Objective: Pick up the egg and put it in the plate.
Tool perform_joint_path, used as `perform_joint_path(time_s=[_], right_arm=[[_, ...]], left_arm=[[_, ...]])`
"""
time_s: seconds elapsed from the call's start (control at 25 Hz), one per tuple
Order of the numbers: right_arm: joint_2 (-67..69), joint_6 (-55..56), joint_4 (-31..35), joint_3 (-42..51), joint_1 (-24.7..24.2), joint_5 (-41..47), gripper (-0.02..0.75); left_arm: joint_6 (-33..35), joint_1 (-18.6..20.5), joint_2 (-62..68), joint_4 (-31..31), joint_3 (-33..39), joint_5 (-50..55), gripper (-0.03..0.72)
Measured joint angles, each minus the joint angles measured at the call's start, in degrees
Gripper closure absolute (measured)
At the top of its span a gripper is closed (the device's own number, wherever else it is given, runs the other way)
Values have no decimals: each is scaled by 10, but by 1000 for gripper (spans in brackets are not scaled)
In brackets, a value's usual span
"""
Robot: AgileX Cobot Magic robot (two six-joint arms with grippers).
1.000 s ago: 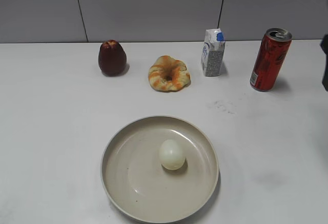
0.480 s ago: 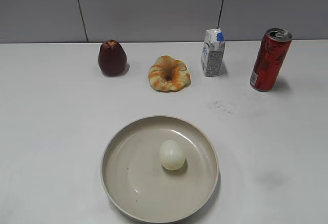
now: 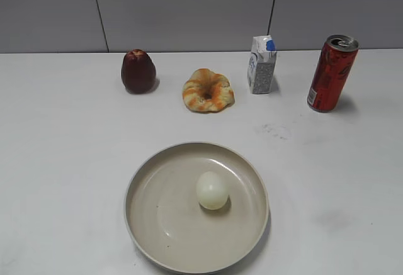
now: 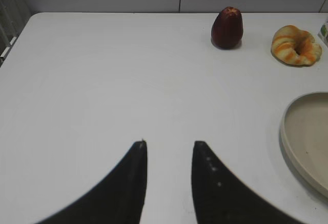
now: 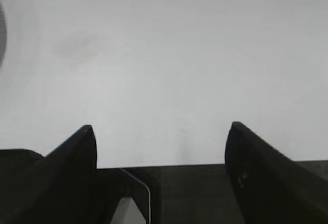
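Egg point(image 3: 211, 190), a small smooth cream-white oval with a slight gloss, lies inside the plate point(image 3: 149, 224), the large round shallow beige-grey dish with a raised rim, a little right of the dish's middle and resting on its floor. Nothing touches the egg, and no claw appears in the exterior view. Judging from this, the placing is done and nothing of the task seems left beyond keeping the arms clear.

The plate sits close to the near edge of the white counter point(image 3: 56, 162), about midway between the left and right edges. Along the far edge stand four other things in a row, all well apart from the plate: a dark red apple point(image 3: 138, 71) toward the left, an orange-and-cream ring-shaped pastry point(image 3: 208, 90) beside it, a small white carton with a blue cap point(image 3: 261, 65), and an upright red drink can point(image 3: 331, 73) toward the far right corner. None of them lies between the plate and anything else, so nothing stands in the way.

The left claw point(image 4: 169, 149), seen from its wrist camera, hangs over bare counter toward the left edge, its two dark fingers parted by a modest gap and holding nothing; the plate's rim shows at the right of that view. The right claw point(image 5: 161, 131) is spread wide over bare counter, also holding nothing, with no object between its fingers.
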Motion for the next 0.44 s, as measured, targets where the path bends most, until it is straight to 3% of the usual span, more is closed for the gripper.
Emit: perform_joint_path(time_s=[0.44], right_arm=[[-250,0,0,2,0,0,150]], left_arm=[[0,0,0,0,0,0,452]])
